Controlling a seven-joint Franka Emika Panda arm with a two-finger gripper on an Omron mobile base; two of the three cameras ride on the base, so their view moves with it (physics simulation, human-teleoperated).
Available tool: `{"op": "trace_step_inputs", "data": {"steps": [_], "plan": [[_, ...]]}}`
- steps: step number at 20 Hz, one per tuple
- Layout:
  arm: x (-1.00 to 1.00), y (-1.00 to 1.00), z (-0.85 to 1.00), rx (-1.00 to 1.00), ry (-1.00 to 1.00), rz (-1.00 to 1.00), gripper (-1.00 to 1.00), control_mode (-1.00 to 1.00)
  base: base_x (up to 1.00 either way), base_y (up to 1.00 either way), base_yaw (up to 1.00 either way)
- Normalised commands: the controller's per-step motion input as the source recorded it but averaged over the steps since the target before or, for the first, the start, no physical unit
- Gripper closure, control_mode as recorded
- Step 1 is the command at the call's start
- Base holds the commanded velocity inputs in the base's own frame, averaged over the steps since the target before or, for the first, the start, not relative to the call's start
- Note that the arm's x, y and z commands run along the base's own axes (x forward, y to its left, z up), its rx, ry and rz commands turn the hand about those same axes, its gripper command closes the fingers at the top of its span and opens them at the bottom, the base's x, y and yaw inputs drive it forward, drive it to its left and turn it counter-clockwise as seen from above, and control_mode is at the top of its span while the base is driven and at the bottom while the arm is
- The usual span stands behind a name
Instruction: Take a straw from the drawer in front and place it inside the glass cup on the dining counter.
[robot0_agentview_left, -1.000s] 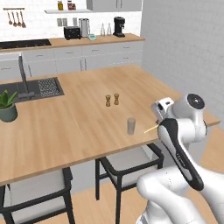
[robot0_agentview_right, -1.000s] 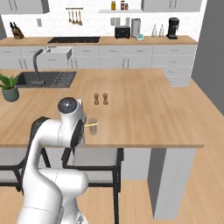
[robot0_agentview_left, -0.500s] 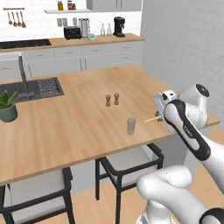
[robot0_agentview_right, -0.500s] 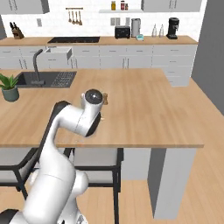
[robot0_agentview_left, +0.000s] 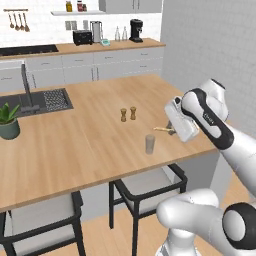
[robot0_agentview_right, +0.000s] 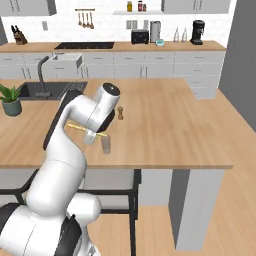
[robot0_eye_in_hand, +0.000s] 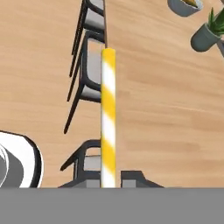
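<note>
Yellow-striped straw (robot0_eye_in_hand: 108, 118) clamped in the closed gripper (robot0_eye_in_hand: 109, 186), above the counter (robot0_agentview_left: 90, 145).
It looks light and easily crushed; hold near one end, gently, toward the cup (robot0_agentview_left: 150, 144).

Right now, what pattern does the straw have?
Yellow and white stripes on the straw, clearest in the hand view.

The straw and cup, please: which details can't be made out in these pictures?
- Straw: its gripped end is cut off by the bottom of the hand view; in the right base view the arm covers its middle.
- Glass cup: contents too small to tell.
</note>
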Motion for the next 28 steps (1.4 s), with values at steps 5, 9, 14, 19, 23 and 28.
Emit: {"op": "trace_step_inputs", "data": {"steps": [5, 9, 14, 19, 23, 28], "plan": [[0.20, 0.31, -0.08, 0.21, 0.21, -0.02, 1.00, -1.00, 0.00, 0.00, 0.00], [0.06, -0.12, -0.02, 0.07, 0.23, -0.01, 1.00, -1.00, 0.00, 0.00, 0.00], [0.33, 0.00, 0.00, 0.01, 0.07, -0.05, 1.00, -1.00, 0.00, 0.00, 0.00], [0.35, -0.06, 0.02, 0.17, -0.13, -0.11, 1.00, -1.00, 0.00, 0.00, 0.00], [0.26, -0.01, 0.03, 0.26, -0.13, -0.10, 1.00, -1.00, 0.00, 0.00, 0.00], [0.21, 0.00, 0.00, 0.34, -0.12, -0.07, 1.00, -1.00, 0.00, 0.00, 0.00]]}}
